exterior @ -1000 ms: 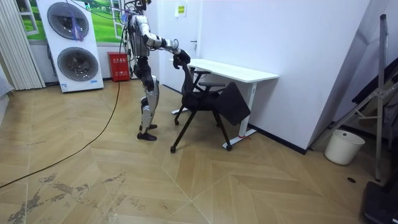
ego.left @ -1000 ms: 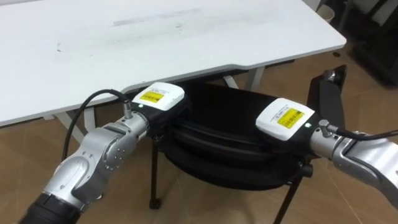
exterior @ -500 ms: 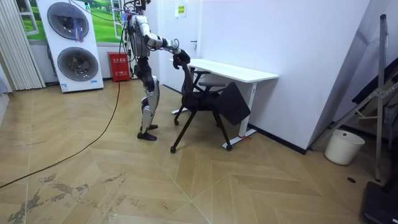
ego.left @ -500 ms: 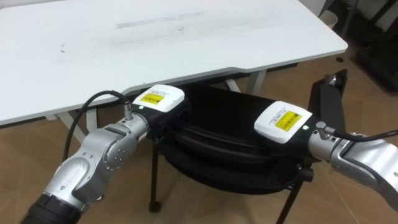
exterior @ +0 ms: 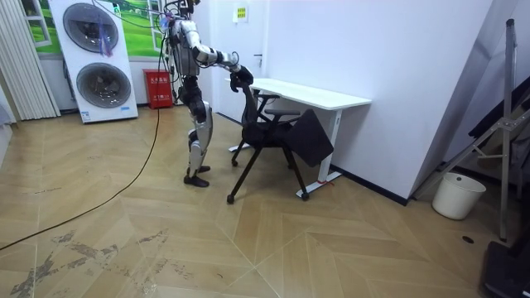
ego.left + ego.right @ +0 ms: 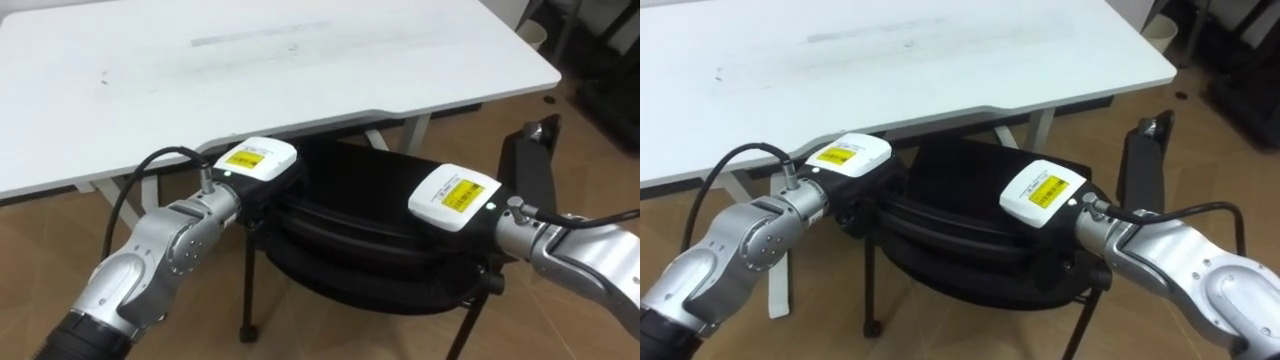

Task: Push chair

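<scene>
Resting on the backrest top of the black chair [image 6: 350, 225], the left robot hand [image 6: 256, 166] and right robot hand [image 6: 452, 200] sit well apart (open or closed: cannot tell). The chair stands against the white desk's [image 6: 300, 80] near edge.

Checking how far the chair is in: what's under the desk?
The front of the chair reaches under the desk edge, beside a white leg; the desk covers anything further in.
</scene>
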### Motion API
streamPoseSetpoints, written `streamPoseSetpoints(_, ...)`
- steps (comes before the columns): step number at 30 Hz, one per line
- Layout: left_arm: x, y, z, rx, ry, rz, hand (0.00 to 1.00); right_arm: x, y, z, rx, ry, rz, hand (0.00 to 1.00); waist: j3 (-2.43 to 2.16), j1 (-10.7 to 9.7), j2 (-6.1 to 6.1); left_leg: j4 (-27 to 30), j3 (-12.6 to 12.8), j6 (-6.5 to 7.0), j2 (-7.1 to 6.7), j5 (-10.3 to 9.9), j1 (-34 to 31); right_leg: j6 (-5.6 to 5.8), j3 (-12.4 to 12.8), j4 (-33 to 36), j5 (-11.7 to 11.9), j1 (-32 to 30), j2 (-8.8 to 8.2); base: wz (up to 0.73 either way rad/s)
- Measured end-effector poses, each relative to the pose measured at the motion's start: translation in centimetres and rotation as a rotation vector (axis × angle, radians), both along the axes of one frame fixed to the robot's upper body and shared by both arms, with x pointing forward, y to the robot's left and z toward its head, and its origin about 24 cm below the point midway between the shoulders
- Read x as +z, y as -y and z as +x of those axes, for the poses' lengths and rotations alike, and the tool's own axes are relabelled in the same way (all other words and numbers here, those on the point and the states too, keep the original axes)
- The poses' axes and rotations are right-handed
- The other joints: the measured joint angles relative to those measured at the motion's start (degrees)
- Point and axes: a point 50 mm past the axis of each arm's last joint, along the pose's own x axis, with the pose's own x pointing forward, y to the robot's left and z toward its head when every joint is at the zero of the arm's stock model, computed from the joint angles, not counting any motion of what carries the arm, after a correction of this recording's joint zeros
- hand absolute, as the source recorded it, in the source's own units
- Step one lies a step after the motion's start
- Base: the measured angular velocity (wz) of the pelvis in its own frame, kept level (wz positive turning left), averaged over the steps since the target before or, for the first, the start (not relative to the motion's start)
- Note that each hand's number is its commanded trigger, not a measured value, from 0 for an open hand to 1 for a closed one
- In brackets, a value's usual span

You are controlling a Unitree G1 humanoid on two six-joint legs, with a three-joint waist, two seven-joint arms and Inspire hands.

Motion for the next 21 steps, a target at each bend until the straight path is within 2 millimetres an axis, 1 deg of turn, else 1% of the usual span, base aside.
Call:
streamPoseSetpoints(2, 0.1, 0.0, 0.0, 0.001, -0.01, -0.016, 0.0, -0.1, 0.1, 0.0, -0.007, -0.01, 0.011, 0.0, -0.22, 0.2, 0.19, 0.0, 0.0, 0.12, -0.04, 0.3, 0.0, 0.0, -0.4, 0.0, 0.0, 0.1, -0.1, 0.11)
streamPoseSetpoints(3, 0.4, 0.1, 0.0, -0.007, -0.017, -0.038, 0.0, -0.2, 0.3, 0.1, -0.022, -0.025, 0.023, 0.0, -0.65, 0.5, 0.45, 0.0, 0.3, 0.27, -0.16, 0.5, 0.1, 0.01, -0.5, 0.0, 0.0, 0.3, -0.17, 0.21)
streamPoseSetpoints(4, 0.7, 0.3, -0.1, -0.019, -0.027, -0.067, 0.0, -0.4, 0.5, 0.2, -0.045, -0.033, 0.031, 0.0, -1.33, 1.5, 0.88, 0.0, 0.4, 0.66, -0.34, 0.8, 0.2, 0.06, -0.2, 0.1, 0.0, 0.4, -0.23, 0.19)
streamPoseSetpoints(5, 0.8, 0.4, -0.1, -0.029, -0.028, -0.088, 0.0, -0.3, 0.6, 0.3, -0.056, -0.033, 0.041, 0.0, -1.62, 2.1, 1.03, 0.0, 0.4, 0.86, -0.42, 1.0, 0.2, 0.17, 0.2, 0.0, -0.1, 0.4, -0.26, 0.11)
streamPoseSetpoints(6, 1.2, 0.7, -0.2, -0.044, -0.024, -0.118, 0.0, -0.1, 0.2, 0.6, -0.083, -0.032, 0.098, 0.0, -2.1, 3.4, 1.2, 0.1, 0.4, 1.21, -0.55, 1.3, 0.2, 0.89, 2.4, 0.1, -0.5, 0.4, -0.15, 0.09)
streamPoseSetpoints(7, 1.7, 0.8, -0.2, -0.05, -0.026, -0.145, 0.0, 0.6, -0.5, 1.3, -0.103, -0.012, 0.17, 0.0, -2.53, 3.9, 1.53, 0.5, 0.4, 1.25, -0.63, 1.3, 0.1, 1.58, 6.2, 0.3, -0.9, 0.4, 0.37, 0.17)
streamPoseSetpoints(8, 1.9, 0.9, -0.2, -0.054, -0.027, -0.156, 0.0, 0.9, -0.7, 1.5, -0.103, -0.006, 0.192, 0.0, -2.76, 4.1, 1.67, 1.1, 0.5, 1.28, -0.76, 1.3, 0.1, 1.74, 8.2, 0.3, -1.0, 0.4, 0.66, 0.36)
streamPoseSetpoints(9, 2.4, 1.0, -0.3, -0.063, -0.024, -0.191, 0.0, 1.7, -1.0, 2.0, -0.118, 0.004, 0.262, 0.0, -2.8, 4.5, 1.71, 3.1, 0.6, 1.63, -1.6, 0.8, -0.1, 2.48, 11.2, 0.5, -1.4, 0.5, 0.77, 0.34)
streamPoseSetpoints(10, 2.7, 1.0, -0.3, -0.065, -0.022, -0.195, 0.0, 2.4, -1.4, 2.6, -0.135, 0.034, 0.313, 0.0, -2.72, 5.0, 1.49, 6.0, 0.9, 2.4, -2.51, -0.6, -0.8, 3.16, 13.5, 1.3, -1.8, 0.5, 0.65, 0.26)
streamPoseSetpoints(11, 2.7, 0.9, -0.2, -0.061, -0.022, -0.194, 0.0, 2.8, -1.6, 2.9, -0.142, 0.053, 0.337, 0.0, -2.7, 5.4, 1.45, 7.4, 1.1, 2.45, -2.51, -1.5, -1.1, 3.19, 14.2, 1.3, -1.8, 0.6, 0.73, 0.07)
streamPoseSetpoints(12, 2.8, 0.6, -0.1, -0.044, -0.024, -0.192, 0.0, 3.6, -1.9, 3.3, -0.152, 0.095, 0.382, 0.0, -2.77, 6.1, 1.61, 9.5, 1.8, 2.35, -2.72, -3.0, -1.4, 3.18, 13.9, 1.2, -1.8, 0.8, 0.81, 0.0)
streamPoseSetpoints(13, 2.9, 0.2, 0.0, -0.023, -0.029, -0.188, 0.0, 4.2, -2.1, 3.6, -0.158, 0.132, 0.414, 0.0, -2.73, 6.5, 1.55, 10.6, 1.9, 2.32, -2.72, -4.1, -1.5, 3.08, 12.1, 1.0, -2.0, 0.8, 0.79, 0.04)
streamPoseSetpoints(14, 2.9, 0.0, 0.1, -0.012, -0.032, -0.184, 0.0, 4.5, -2.2, 3.7, -0.159, 0.147, 0.423, 0.0, -2.63, 6.5, 1.39, 10.5, 1.9, 2.76, -2.72, -4.5, -1.5, 2.74, 11.2, 1.0, -2.2, 0.9, 0.79, 0.2)
streamPoseSetpoints(15, 3.0, -0.3, 0.2, 0.007, -0.036, -0.182, 0.0, 5.0, -2.2, 3.9, -0.17, 0.177, 0.445, 0.0, -2.28, 6.4, 1.2, 10.4, 1.7, 2.93, -2.95, -5.2, -1.8, 2.07, 9.4, 1.1, -2.4, 1.1, 0.83, 0.4)
streamPoseSetpoints(16, 2.9, -0.5, 0.2, 0.017, -0.05, -0.174, 0.0, 5.2, -2.1, 4.0, -0.187, 0.198, 0.46, 0.0, -1.96, 6.0, 1.0, 10.0, 1.7, 3.44, -3.06, -5.4, -2.0, 2.03, 9.1, 1.5, -2.5, 0.8, 0.91, 0.4)
streamPoseSetpoints(17, 2.9, -0.5, 0.2, 0.02, -0.056, -0.172, 0.0, 5.2, -2.0, 4.0, -0.193, 0.204, 0.46, 0.0, -1.7, 5.9, 0.54, 10.0, 1.6, 3.54, -3.09, -5.5, -2.3, 2.0, 9.3, 1.5, -2.4, 0.6, 0.94, 0.24)
streamPoseSetpoints(18, 2.8, -0.5, 0.2, 0.022, -0.067, -0.168, 0.0, 5.3, -1.9, 4.1, -0.203, 0.217, 0.454, 0.0, -1.39, 6.1, 0.14, 10.1, 1.4, 3.95, -3.06, -5.8, -3.4, 1.83, 9.5, 1.4, -2.3, -0.2, 1.12, 0.08)
streamPoseSetpoints(19, 2.7, -0.6, 0.2, 0.027, -0.079, -0.161, 0.0, 5.3, -1.8, 4.1, -0.207, 0.226, 0.445, 0.0, -1.34, 6.3, 0.07, 10.2, 0.8, 4.39, -3.1, -6.1, -4.6, 1.51, 9.5, 1.1, -2.0, -0.9, 1.26, 0.1)
streamPoseSetpoints(20, 2.7, -0.7, 0.2, 0.03, -0.084, -0.159, 0.0, 5.3, -1.8, 4.1, -0.209, 0.229, 0.442, 0.0, -1.28, 6.4, 0.2, 10.2, 0.2, 4.54, -3.25, -6.1, -5.0, 1.33, 10.0, 1.2, -1.6, -1.2, 1.35, 0.17)
streamPoseSetpoints(21, 2.6, -0.7, 0.2, 0.031, -0.092, -0.155, 0.0, 5.3, -1.8, 4.2, -0.213, 0.23, 0.442, 0.0, -1.3, 6.3, 0.57, 10.0, -0.4, 4.97, -3.77, -6.1, -5.5, 1.15, 13.5, 1.2, -0.8, -1.9, 1.96, 0.24)
